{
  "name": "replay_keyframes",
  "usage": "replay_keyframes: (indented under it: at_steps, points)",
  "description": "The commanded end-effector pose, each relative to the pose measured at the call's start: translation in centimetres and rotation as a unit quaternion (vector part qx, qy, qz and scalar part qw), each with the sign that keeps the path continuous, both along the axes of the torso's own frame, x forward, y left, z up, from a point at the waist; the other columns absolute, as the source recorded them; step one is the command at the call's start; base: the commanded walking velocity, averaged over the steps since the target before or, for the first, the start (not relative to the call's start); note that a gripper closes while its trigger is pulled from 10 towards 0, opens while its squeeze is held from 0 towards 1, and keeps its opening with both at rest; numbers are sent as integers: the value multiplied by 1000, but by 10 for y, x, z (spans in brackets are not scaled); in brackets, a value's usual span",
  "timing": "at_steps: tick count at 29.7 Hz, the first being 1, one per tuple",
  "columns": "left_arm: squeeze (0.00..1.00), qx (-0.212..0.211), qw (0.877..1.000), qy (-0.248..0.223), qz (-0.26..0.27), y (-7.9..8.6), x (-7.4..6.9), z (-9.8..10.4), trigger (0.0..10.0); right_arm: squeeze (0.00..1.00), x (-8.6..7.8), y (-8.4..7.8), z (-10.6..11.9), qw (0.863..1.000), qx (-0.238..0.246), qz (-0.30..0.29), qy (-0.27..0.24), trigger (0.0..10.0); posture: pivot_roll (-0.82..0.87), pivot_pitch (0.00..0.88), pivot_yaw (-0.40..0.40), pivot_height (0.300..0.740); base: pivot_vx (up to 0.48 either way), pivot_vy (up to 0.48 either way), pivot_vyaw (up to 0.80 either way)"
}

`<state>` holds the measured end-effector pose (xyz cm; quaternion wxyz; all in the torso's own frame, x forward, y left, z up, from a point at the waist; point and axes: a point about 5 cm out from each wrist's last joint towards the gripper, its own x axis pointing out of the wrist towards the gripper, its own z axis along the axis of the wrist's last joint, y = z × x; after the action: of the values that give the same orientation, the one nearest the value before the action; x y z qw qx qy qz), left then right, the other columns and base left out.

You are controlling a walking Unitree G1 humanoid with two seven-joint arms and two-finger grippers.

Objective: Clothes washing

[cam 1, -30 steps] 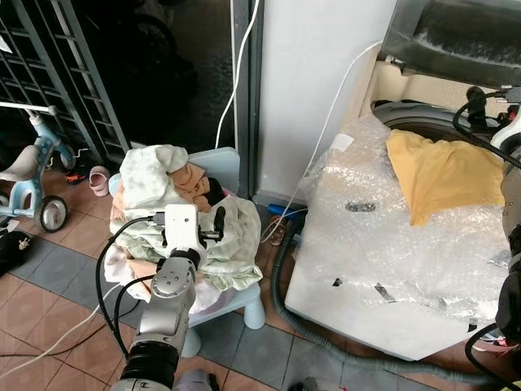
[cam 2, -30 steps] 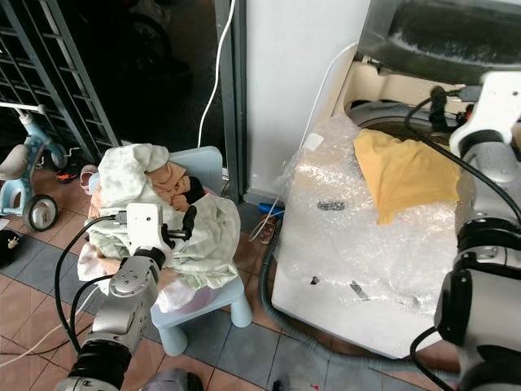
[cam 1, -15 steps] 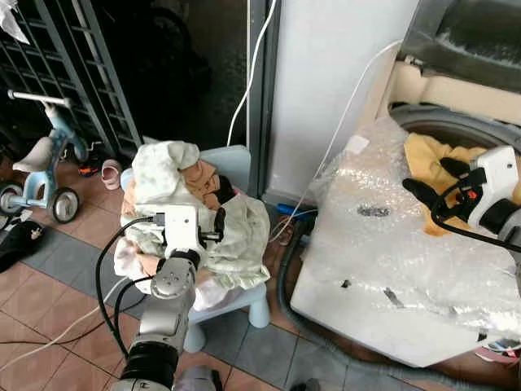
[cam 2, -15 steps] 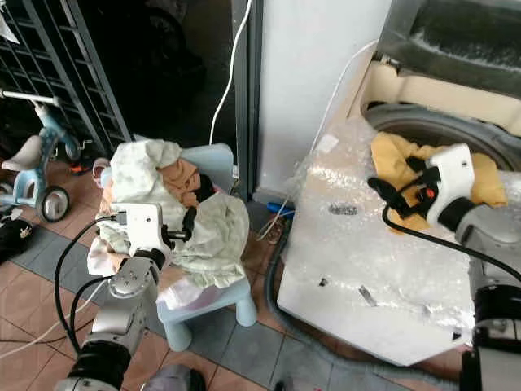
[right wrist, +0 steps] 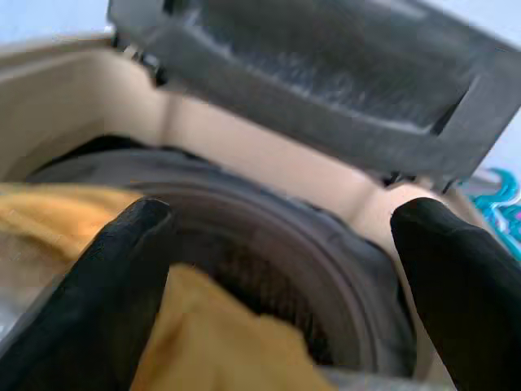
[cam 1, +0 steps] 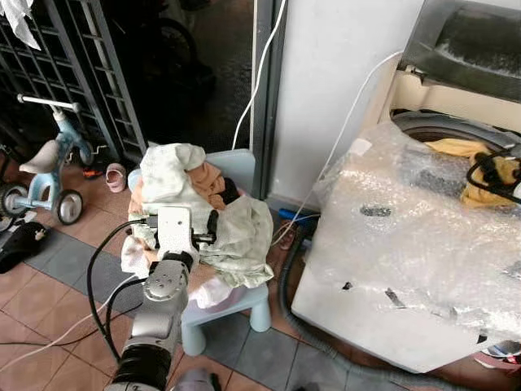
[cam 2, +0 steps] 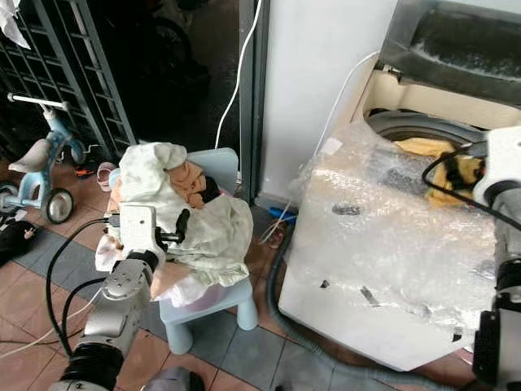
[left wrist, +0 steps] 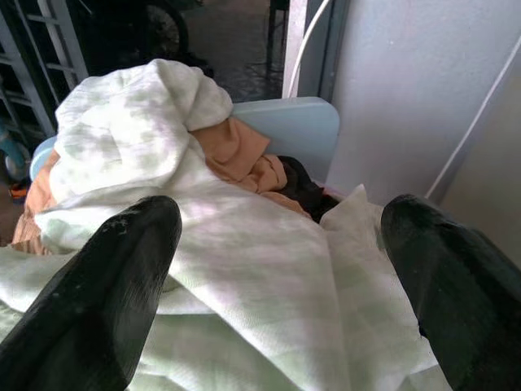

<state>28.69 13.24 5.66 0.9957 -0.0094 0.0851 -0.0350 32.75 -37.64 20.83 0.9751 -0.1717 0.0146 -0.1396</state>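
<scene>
A heap of clothes [cam 1: 195,204], pale green, peach and dark, is piled on a small light-blue chair [cam 1: 244,167]. My left gripper [left wrist: 277,236] hovers just over the pale green cloth [left wrist: 244,269], open, with nothing between its fingers. At the right stands the washing machine [cam 1: 407,236], its top wrapped in bubble wrap and its lid [cam 1: 472,41] raised. A yellow garment [cam 1: 476,167] lies at the edge of the drum opening [right wrist: 269,252]. My right gripper [right wrist: 281,236] is open above the drum rim, with the yellow garment [right wrist: 49,220] beside and below it.
A grey drain hose [cam 1: 293,301] curls over the tiled floor between chair and machine. A white cable [cam 1: 260,73] hangs down the wall. A child's tricycle [cam 1: 45,175], a pink shoe [cam 1: 116,175] and a metal gate [cam 1: 73,73] are at the left.
The yellow garment, draped over the bubble-wrapped top before, now lies at the edge of the drum opening; my right gripper went with it and stands open. The left arm has stayed over the pile. The camera shifted.
</scene>
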Motion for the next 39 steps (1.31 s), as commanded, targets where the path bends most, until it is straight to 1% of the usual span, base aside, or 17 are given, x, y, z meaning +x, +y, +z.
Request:
replay_keyframes:
  at_steps: [1, 2, 4, 6, 7, 8, 37, 38, 39]
  points:
    - [0, 3, 1000, -1, -4, -4, 2, 2, 10000, 1000, 4, 2, 26, 998, -22, -6, -64, 10000, -61, 0, -2, 740, 0, 0, 0]
    - [0, 3, 1000, -1, -4, -4, 2, 2, 10000, 1000, 4, 2, 26, 998, -22, -6, -64, 10000, -61, 0, -2, 740, 0, 0, 0]
    - [0, 3, 1000, -1, -5, -5, 2, 2, 10000, 1000, 8, 11, 39, 993, -48, 7, -105, 10000, -66, 0, 0, 740, 0, 0, 0]
    - [0, 4, 1000, 0, -5, -5, 2, 2, 10000, 1000, 8, 12, 40, 993, -52, 8, -107, 10000, -66, 0, 0, 740, 0, 0, 0]
    - [0, 4, 1000, 0, -5, -6, 2, 2, 10000, 1000, 11, 18, 42, 991, -61, 18, -119, 10000, -70, 0, -2, 740, 0, 0, 0]
    - [0, 4, 1000, 0, -4, -6, 2, 2, 10000, 1000, 12, 22, 40, 991, -60, 30, -119, 10000, -70, 0, -2, 740, 0, 0, 0]
    - [0, 4, 1000, 0, -4, -6, 2, 2, 10000, 1000, 12, 22, 40, 991, -60, 30, -119, 10000, -70, 0, -2, 740, 0, 0, 0]
    - [0, 3, 1000, -1, -4, -6, 3, 2, 10000, 1000, 14, 27, 37, 990, -51, 52, -120, 10000, -71, 0, -3, 740, 0, 0, 0]
    - [0, 9, 1000, -15, -12, -7, 4, 7, 10000, 0, -5, 131, -65, 987, -7, 140, -79, 10000, -61, 0, 29, 740, 0, 0, 0]
